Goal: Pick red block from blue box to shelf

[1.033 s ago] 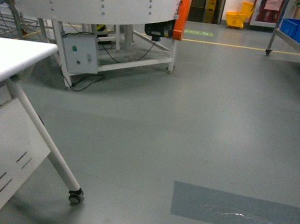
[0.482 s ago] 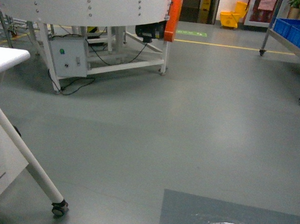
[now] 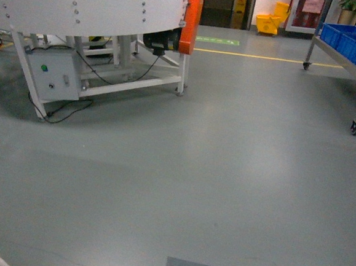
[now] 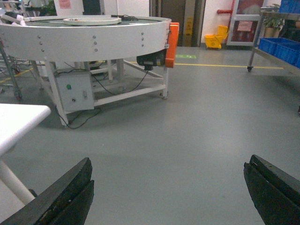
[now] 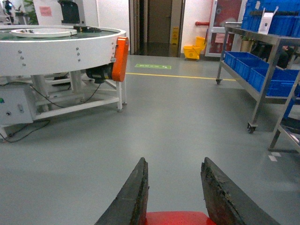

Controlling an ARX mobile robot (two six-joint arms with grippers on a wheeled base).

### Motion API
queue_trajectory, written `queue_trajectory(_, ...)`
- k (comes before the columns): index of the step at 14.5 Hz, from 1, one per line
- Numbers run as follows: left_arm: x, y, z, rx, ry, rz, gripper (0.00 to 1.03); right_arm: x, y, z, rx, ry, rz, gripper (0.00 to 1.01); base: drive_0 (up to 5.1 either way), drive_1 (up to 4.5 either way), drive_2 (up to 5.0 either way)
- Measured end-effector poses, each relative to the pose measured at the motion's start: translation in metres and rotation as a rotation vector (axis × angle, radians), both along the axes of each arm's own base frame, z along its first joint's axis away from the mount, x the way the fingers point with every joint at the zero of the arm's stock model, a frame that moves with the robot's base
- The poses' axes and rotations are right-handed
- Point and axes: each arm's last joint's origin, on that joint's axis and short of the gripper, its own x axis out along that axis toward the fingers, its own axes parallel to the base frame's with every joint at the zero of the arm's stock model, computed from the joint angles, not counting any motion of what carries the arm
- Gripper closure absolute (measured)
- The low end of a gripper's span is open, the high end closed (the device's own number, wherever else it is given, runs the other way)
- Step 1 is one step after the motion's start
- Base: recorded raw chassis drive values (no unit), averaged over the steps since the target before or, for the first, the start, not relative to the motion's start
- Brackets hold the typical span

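Observation:
In the right wrist view the red block (image 5: 176,218) sits low between the dark fingers of my right gripper (image 5: 174,161), which is shut on it and held above the grey floor. My left gripper (image 4: 169,161) is open wide, with only bare floor between its fingers. The shelf (image 5: 266,79) of steel uprights stands to the right on castors and carries dark blue crates (image 5: 243,63). Its near edge also shows in the head view as the shelf (image 3: 347,63). No blue box is in view apart from the crates. Neither gripper appears in the head view.
A round white conveyor machine (image 3: 95,9) with an orange guard (image 3: 190,23), a control box (image 3: 52,80) and loose cables stands at the left. A yellow mop bucket (image 3: 268,23) is by the far doorway. A white table corner (image 4: 18,124) lies at my left.
The head view has shifted: the white table has slid out at the lower left, leaving only its leg tip. The round machine and floor patch have moved left and down in the frame.

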Motion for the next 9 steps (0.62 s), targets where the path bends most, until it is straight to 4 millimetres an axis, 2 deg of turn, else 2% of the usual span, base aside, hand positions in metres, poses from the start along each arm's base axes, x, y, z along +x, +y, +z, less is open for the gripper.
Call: queue_trajectory(9,0.0,0.0,0.0005,0.0,-0.005,0.001,0.05,0.0,-0.0001,-0.0007,0.0,0.004,-0.001,0.73,0.1,1.94,-1.7)
